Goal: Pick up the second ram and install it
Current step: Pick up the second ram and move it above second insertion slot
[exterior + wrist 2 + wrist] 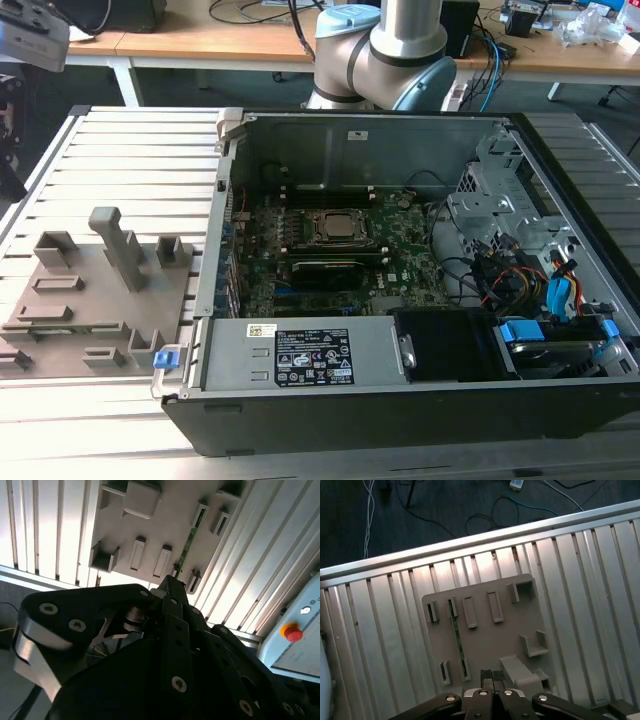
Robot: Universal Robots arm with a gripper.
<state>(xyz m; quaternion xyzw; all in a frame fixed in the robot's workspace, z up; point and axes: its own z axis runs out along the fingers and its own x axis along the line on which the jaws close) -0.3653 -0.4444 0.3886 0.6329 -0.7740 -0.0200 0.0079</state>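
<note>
The second ram [458, 642] is a thin green stick standing on edge in the slots of the grey fixture plate [490, 642]. In the second wrist view the ram [189, 540] runs across the plate [160, 527] just past my fingertips. My gripper [491, 675] hovers well above the plate, off to one side of the ram and not touching it. Its two fingers sit close together, shut, with nothing between them. In the exterior view the fixture plate [95, 300] lies on the slatted table at the exterior view's left.
The open computer case [400, 400] sits at the exterior view's right, with its motherboard [340, 250] exposed. Raised grey blocks [118, 245] stand on the fixture plate. A red stop button [291, 631] is on a pale box past the table edge. Cables lie on the floor beyond.
</note>
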